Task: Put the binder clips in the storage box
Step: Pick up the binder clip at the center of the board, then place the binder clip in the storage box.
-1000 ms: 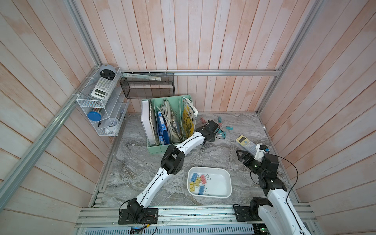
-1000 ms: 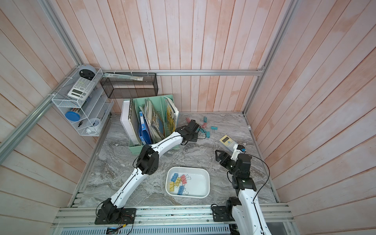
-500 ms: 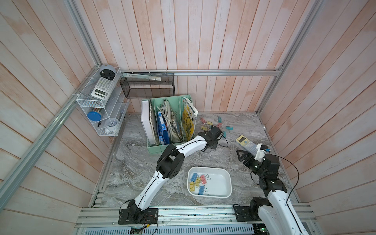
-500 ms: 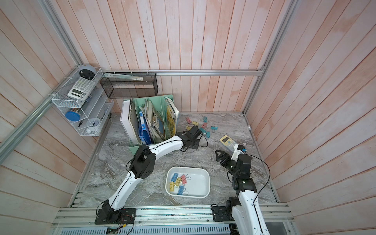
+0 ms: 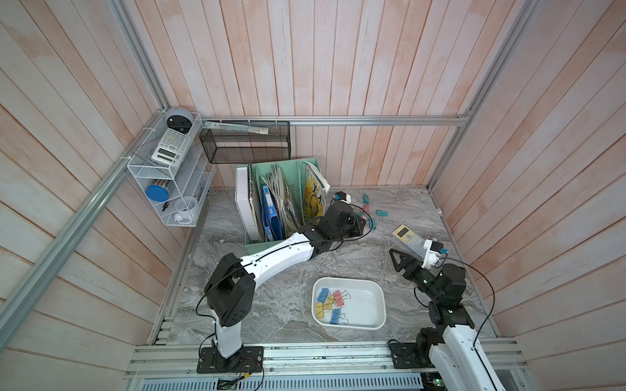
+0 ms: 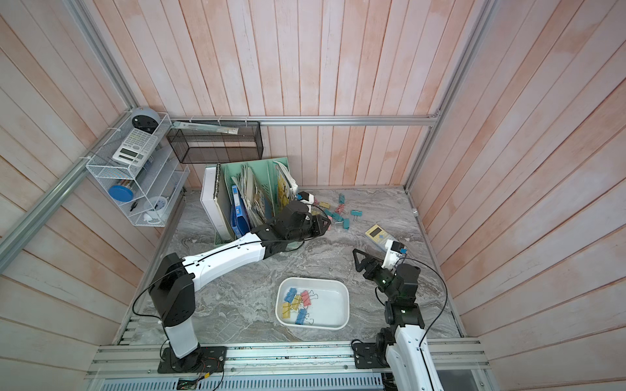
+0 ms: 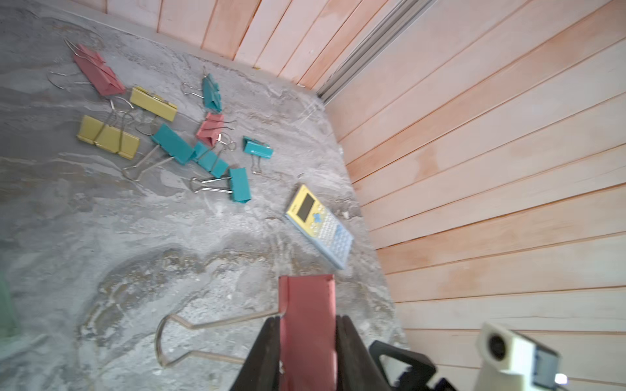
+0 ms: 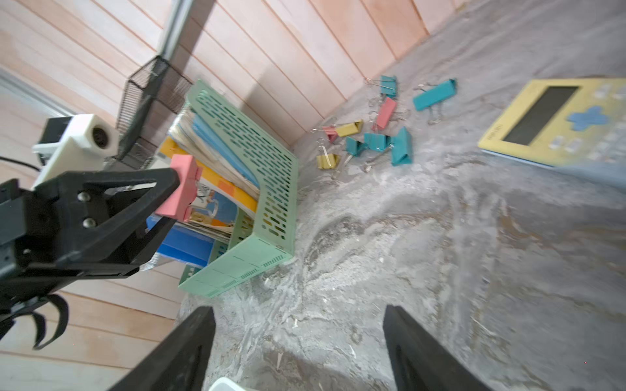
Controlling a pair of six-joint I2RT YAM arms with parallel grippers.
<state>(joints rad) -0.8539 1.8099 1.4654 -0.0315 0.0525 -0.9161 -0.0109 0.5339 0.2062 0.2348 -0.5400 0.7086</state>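
Pink binder clip (image 7: 306,325) clamped between left fingers (image 7: 262,359), body protruding beyond tips.

In both top views the table (image 5: 271,304) fills the lower middle of the frame. The box (image 5: 365,306) lies on it at lower centre, with a few clips (image 5: 330,304) in its left half. Up and left of the box, the file holder (image 5: 263,247) stands against the back wall (image 5: 338,67). The basket (image 5: 245,145) hangs on that wall above the holder, and the rack (image 5: 162,171) is further left. Right of the holder, near the back wall, loose clips (image 6: 337,216) lie on the table. The calculator (image 5: 406,238) lies right of and below them, apart. One clip (image 7: 306,304) sits between the jaws of the left gripper (image 7: 308,318), off the table, just left of the loose clips. The right gripper (image 5: 406,259) hangs right of the box, just below the calculator.
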